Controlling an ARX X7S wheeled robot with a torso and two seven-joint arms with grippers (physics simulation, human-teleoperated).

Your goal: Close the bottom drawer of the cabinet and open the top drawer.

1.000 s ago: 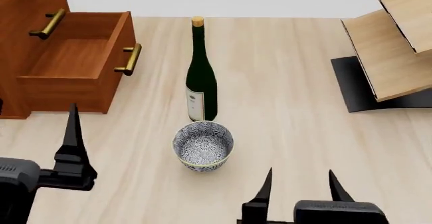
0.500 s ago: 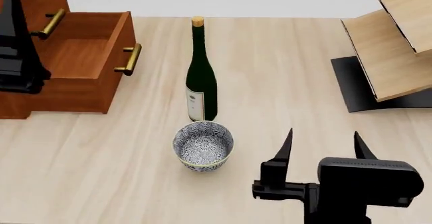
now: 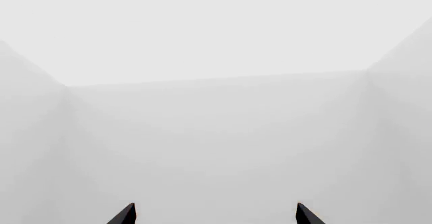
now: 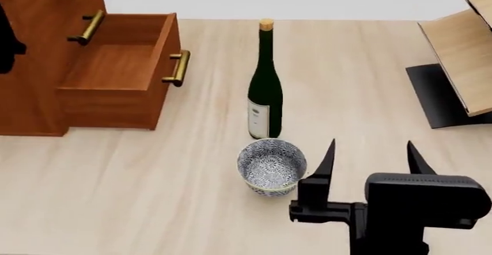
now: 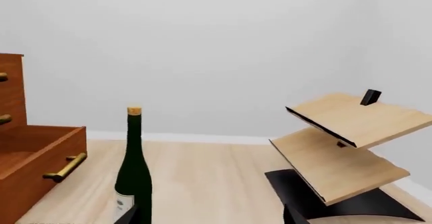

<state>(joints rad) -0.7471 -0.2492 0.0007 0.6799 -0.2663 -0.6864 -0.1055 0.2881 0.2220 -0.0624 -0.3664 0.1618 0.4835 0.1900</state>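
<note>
The cabinet (image 4: 38,53) is set at the table's (image 4: 154,197) far left corner; its bottom drawer (image 4: 123,73), pulled out, is judged rigid and free-sliding, best pushed at the brass handle (image 4: 178,68); both claws, left gripper (image 3: 214,215) and right gripper (image 4: 369,157), are seen spread and empty.

We see a pale wood table (image 4: 154,197) carrying the cabinet (image 4: 38,65) at its left, a bottle (image 4: 265,88), a patterned bowl (image 4: 271,166) just before it, and a plywood rack (image 4: 461,53) at right.

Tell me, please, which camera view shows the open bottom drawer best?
The head view: the bottom drawer shows whole, its empty inside and handle visible. The right wrist view catches only its front and part of its inside; the left wrist view shows none of it.
</note>
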